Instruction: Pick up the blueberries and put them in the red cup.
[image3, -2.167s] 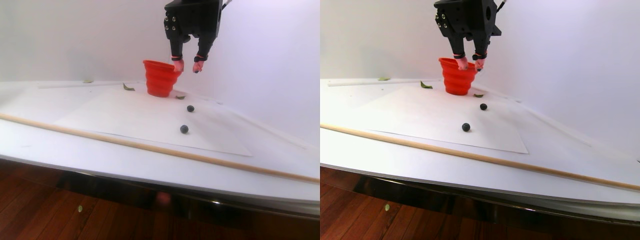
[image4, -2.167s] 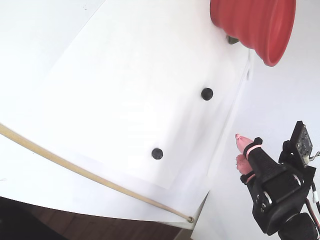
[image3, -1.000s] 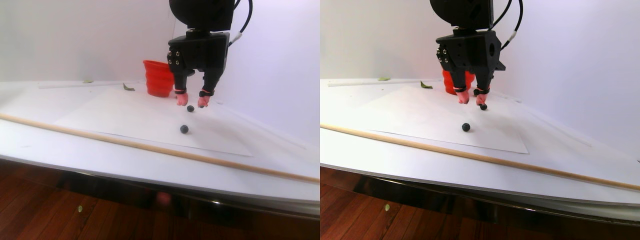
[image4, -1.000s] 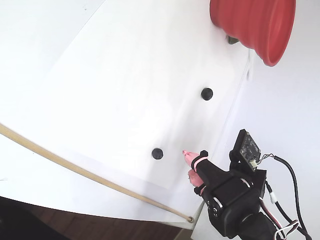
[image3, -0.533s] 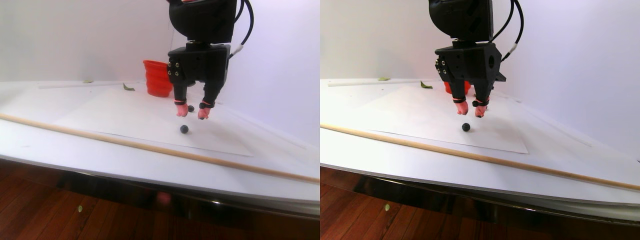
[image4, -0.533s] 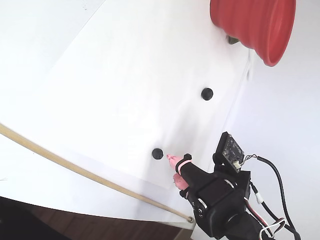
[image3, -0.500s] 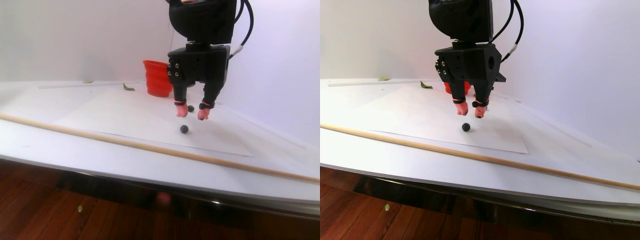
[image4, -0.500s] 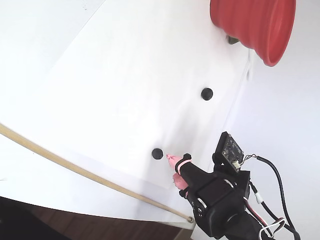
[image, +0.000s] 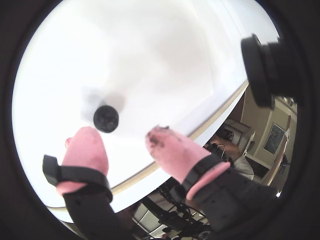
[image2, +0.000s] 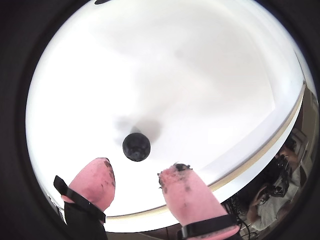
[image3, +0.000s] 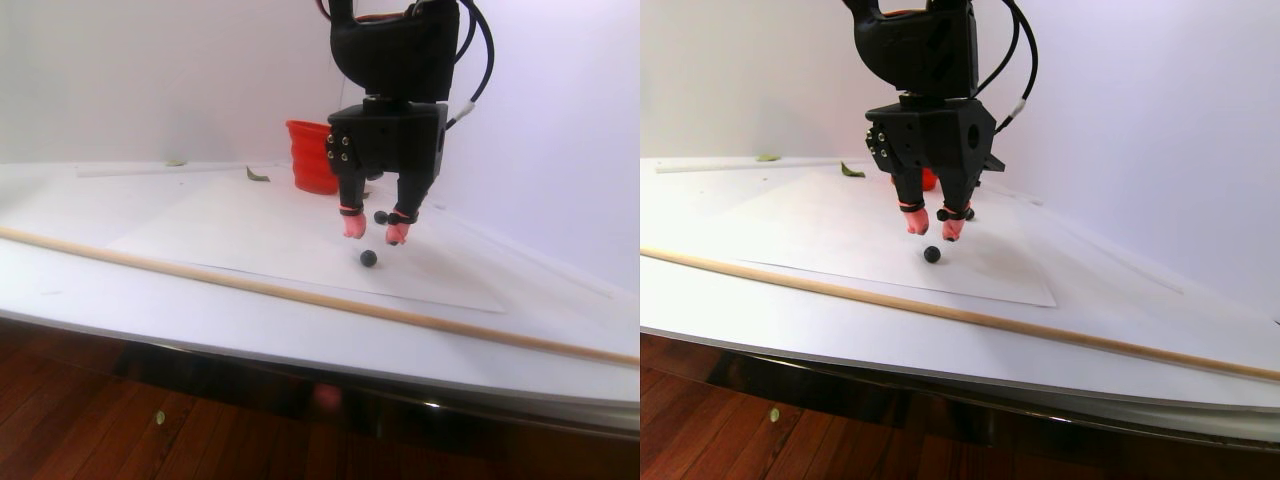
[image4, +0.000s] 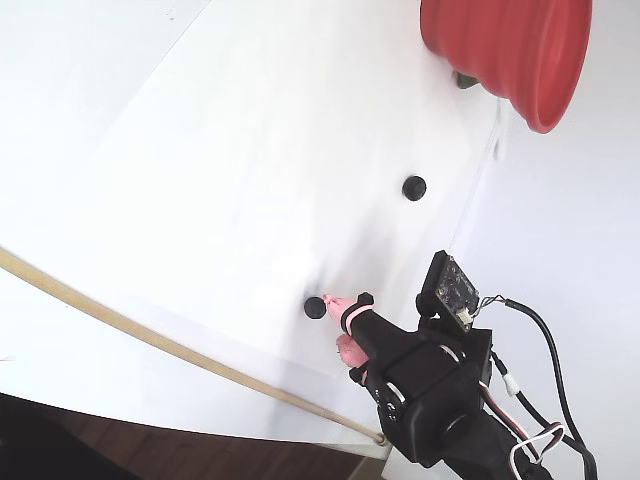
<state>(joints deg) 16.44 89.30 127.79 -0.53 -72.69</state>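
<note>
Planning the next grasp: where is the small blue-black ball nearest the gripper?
In the fixed view the ball lies on white paper, just left of the open gripper.

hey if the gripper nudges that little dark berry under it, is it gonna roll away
Probably: the blueberry looks round and sits free on smooth white paper. It seems tiny beside the open gripper, so likely light. The pink fingertips look soft, which may help hold it.

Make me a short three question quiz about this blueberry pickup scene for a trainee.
1. True or false: the hand is shut on a blueberry.
2. How many blueberries lie on the white sheet in the fixed view?
3. Which lies nearer the red cup: A, the blueberry by the hand, or B, the other blueberry?

Key
1. False: the pink fingertips are apart, with the blueberry lying just beyond them.
2. Two.
3. B.
</note>
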